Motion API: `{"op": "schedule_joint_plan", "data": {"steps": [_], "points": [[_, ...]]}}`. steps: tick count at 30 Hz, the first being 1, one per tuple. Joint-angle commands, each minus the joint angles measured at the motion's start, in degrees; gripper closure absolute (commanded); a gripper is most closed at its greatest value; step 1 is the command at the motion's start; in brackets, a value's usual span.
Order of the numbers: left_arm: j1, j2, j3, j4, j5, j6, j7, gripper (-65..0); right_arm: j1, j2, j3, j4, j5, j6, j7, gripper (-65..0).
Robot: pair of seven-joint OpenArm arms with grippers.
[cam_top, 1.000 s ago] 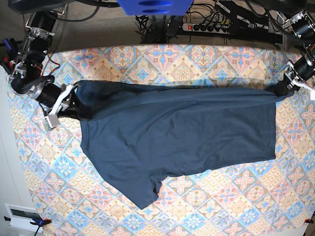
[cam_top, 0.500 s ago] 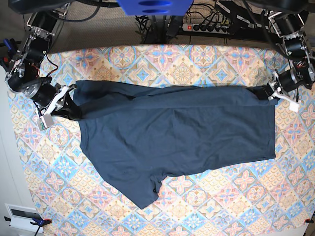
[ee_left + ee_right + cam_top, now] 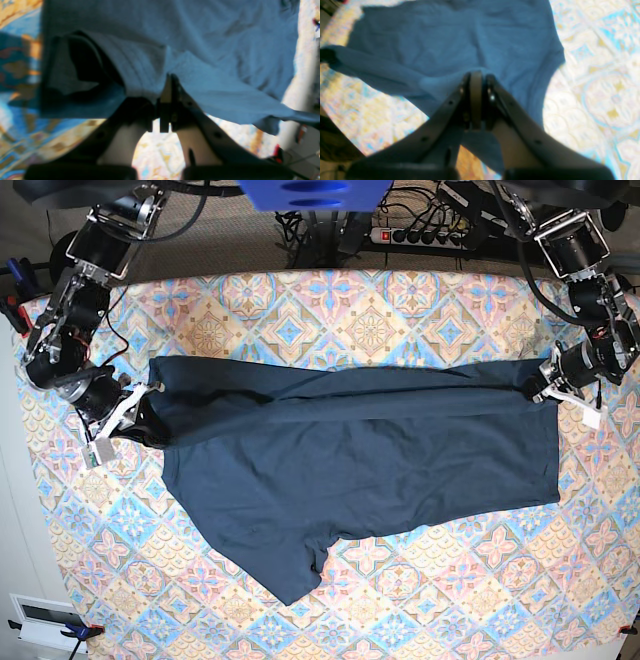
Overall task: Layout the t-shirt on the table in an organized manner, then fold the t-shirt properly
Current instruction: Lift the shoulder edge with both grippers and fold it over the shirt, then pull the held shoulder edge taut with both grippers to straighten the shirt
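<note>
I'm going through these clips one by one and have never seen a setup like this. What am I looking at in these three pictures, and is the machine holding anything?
It is a robot with two arms working over a table covered in a blue, pink and cream tile-patterned cloth. One picture looks down from above; the other two come from small cameras mounted on each arm's wrist, looking along its pincer. On the cloth lies a dark navy-slate fabric t-shirt, spread out but wrinkled, with one edge folded over. The left pincer, at the right of the overhead picture, is shut on one end of that edge. The right pincer, at the left, is shut on the other end. At the back are cables and a power strip.
</note>
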Motion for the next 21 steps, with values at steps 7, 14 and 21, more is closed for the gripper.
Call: {"op": "schedule_joint_plan", "data": {"steps": [7,14,21], "points": [[-0.6,-3.8,2.1,1.2,-0.6,-0.6,3.5,-7.5,-0.6,0.8,0.2,0.8,-0.1,0.2,1.3,-5.1],[-0.2,-6.5,2.7,1.2,-3.5,-0.5,3.5,-20.7,-4.9,1.5,0.3,1.3,-0.2,0.2,0.9,-18.5],[3.3,-7.1,0.1,1.3,-4.9,-0.5,3.8,-39.6,-7.9,5.3,0.2,1.3,-0.9,0.2,1.3,-18.8]]}}
